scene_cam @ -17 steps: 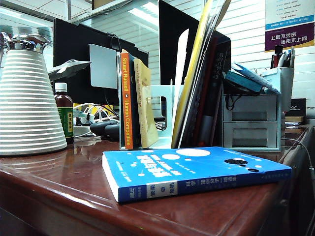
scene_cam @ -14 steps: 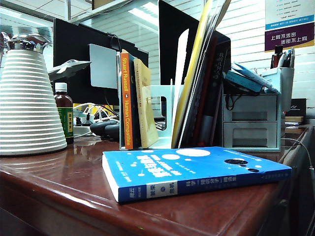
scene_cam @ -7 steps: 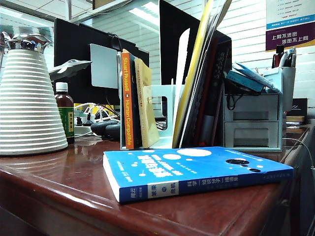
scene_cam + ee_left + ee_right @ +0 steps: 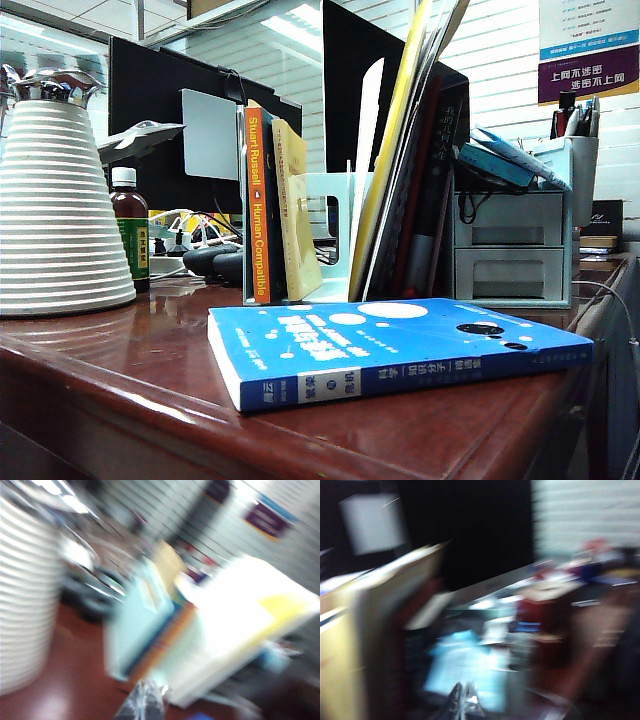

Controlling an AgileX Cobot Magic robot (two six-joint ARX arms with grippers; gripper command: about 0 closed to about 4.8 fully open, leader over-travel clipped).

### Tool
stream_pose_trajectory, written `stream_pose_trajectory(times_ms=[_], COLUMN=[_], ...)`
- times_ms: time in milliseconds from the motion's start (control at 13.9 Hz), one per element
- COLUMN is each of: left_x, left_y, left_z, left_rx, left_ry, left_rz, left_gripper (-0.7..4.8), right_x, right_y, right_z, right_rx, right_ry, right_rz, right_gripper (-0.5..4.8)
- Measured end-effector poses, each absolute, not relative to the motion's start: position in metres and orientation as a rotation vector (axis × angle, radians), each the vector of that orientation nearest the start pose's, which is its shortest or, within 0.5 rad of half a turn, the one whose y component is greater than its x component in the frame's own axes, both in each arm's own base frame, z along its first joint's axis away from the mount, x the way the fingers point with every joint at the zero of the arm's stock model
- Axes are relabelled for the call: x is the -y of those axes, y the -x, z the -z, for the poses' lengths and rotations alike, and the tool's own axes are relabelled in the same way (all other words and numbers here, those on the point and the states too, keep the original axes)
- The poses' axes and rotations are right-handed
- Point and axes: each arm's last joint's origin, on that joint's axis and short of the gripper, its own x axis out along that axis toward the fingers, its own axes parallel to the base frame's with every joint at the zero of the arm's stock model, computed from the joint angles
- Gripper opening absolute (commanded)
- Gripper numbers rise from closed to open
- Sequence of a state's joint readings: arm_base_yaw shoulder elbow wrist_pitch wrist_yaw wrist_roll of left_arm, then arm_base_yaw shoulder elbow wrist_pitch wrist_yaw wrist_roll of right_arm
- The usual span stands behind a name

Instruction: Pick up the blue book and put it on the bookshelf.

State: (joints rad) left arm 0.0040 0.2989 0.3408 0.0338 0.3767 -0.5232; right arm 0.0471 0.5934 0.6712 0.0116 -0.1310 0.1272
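Nothing has shifted: blue book (image 4: 400, 350) stays flat at bookshelf's (image 4: 325, 235) six o'clock; left gripper (image 4: 145, 705) and right gripper (image 4: 464, 700), seemingly pinched together, unengaged.

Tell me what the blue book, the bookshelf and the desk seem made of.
Blue book: paper with a glossy card cover, judging by its sheen. Bookshelf: pale mint plastic, apparently translucent, with a cut-out hole. Desk: likely varnished reddish wood; it mirrors the light.

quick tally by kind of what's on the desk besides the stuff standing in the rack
blue book: 1
bookshelf: 1
white ribbed jug: 1
brown bottle: 1
grey drawer unit: 1
total: 5
Neither gripper, left or right, holds anything.
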Motion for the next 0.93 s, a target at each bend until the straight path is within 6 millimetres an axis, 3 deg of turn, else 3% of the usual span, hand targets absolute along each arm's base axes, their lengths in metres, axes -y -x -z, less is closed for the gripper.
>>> stream_pose_trajectory(times_ms=[144, 359, 503, 575, 718, 790, 934], left_x=[0.015, 0.050, 0.069, 0.075, 0.087, 0.090, 0.094], left_y=[-0.118, -0.136, -0.139, -0.140, -0.144, -0.147, -0.154], left_z=[-0.255, -0.236, -0.226, -0.223, -0.211, -0.205, -0.192], left_rx=[-0.114, -0.363, -0.466, -0.495, -0.594, -0.644, -0.742], left_ry=[0.617, 0.691, 0.699, 0.694, 0.693, 0.722, 0.770], left_rz=[0.452, 0.582, 0.596, 0.591, 0.588, 0.558, 0.497], left_gripper=[-0.07, -0.07, 0.02, 0.69, 3.59, 4.10, 4.10], right_x=[-0.015, -0.037, -0.056, -0.062, -0.072, -0.074, -0.076], right_y=[-0.159, -0.194, -0.203, -0.208, -0.219, -0.224, -0.235], right_z=[-0.342, -0.316, -0.298, -0.291, -0.273, -0.264, -0.244], right_rx=[-0.005, -0.225, -0.353, -0.391, -0.497, -0.547, -0.635], right_ry=[-0.125, -0.145, -0.155, -0.149, -0.136, -0.134, -0.128], right_rz=[-0.306, -0.394, -0.453, -0.444, -0.448, -0.444, -0.424], right_gripper=[-0.01, -0.01, -0.01, -0.01, -0.01, -0.01, -0.01])
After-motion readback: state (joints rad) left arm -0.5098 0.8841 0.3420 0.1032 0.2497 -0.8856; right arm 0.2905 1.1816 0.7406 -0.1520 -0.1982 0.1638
